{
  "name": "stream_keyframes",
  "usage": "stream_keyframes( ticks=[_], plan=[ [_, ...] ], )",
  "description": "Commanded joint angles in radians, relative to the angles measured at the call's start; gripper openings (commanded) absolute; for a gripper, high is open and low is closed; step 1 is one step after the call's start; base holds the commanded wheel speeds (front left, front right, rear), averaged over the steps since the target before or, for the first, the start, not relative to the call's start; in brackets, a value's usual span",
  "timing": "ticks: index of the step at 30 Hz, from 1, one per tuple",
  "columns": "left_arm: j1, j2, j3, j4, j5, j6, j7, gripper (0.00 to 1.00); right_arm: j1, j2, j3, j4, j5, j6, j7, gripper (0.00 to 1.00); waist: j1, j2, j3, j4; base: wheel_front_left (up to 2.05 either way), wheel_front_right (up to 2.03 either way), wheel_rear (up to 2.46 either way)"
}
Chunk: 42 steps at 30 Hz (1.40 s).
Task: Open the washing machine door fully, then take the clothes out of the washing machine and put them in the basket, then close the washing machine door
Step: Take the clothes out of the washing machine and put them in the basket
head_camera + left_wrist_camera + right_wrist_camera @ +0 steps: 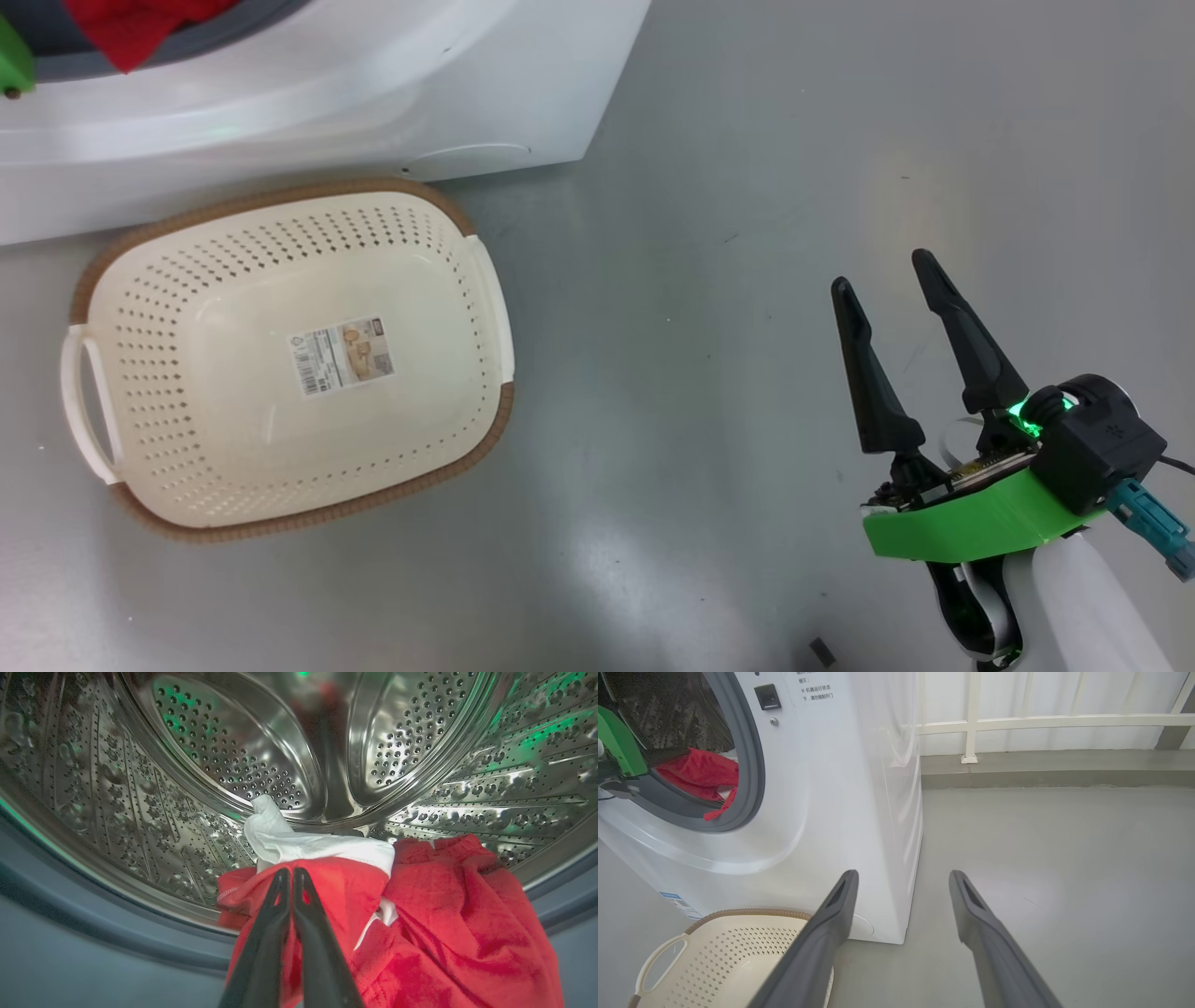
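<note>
The washing machine stands open, and its door is out of view. Red clothes with a white part lie at the front of the steel drum and spill over the grey rubber ring. My left gripper reaches into the drum mouth, shut on the red clothes at their top edge. The cream basket sits empty on the floor just before the machine. Far right of the basket, my right gripper hovers open above the floor, holding nothing. Red fabric shows at the machine's opening.
Grey floor stretches to the right of the machine and basket. A white railing and a low step run along the back wall. The green part of my left arm sits in the drum opening.
</note>
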State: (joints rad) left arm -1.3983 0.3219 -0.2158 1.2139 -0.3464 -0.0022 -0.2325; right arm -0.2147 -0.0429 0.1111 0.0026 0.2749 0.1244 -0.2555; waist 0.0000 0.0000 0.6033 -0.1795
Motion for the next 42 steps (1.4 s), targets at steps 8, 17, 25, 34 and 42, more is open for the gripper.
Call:
stream_keyframes(
  ticks=[8,17,25,34,42],
  plan=[
    [0.076,0.028,-0.012,-0.177,0.009,-0.006,-0.028,0.0,-0.007,-0.007,0.017,-0.015,0.006,0.006,-0.006,1.0,0.0,0.0,-0.023,0.037,0.0,0.0,0.0],
    [0.227,0.025,0.004,-0.366,-0.004,0.014,-0.029,0.0,-0.009,-0.007,0.01,-0.013,0.003,0.006,-0.006,1.0,0.0,0.0,-0.054,0.063,0.0,0.0,0.0],
    [0.374,0.034,0.002,-0.543,-0.014,0.042,-0.018,0.0,-0.002,-0.007,0.003,-0.011,0.006,0.006,-0.006,1.0,0.0,0.0,-0.091,0.076,0.0,0.0,0.0],
    [0.526,0.05,0.005,-0.786,-0.031,0.088,0.044,0.0,0.005,-0.007,-0.014,-0.015,0.011,0.006,-0.006,1.0,0.0,0.0,-0.116,0.094,0.0,0.0,0.0],
    [0.647,0.06,-0.018,-1.069,-0.016,0.146,0.121,0.0,0.012,-0.007,-0.037,-0.03,0.012,0.006,-0.006,1.0,0.0,0.0,-0.129,0.13,0.0,0.0,0.0]
  ],
)
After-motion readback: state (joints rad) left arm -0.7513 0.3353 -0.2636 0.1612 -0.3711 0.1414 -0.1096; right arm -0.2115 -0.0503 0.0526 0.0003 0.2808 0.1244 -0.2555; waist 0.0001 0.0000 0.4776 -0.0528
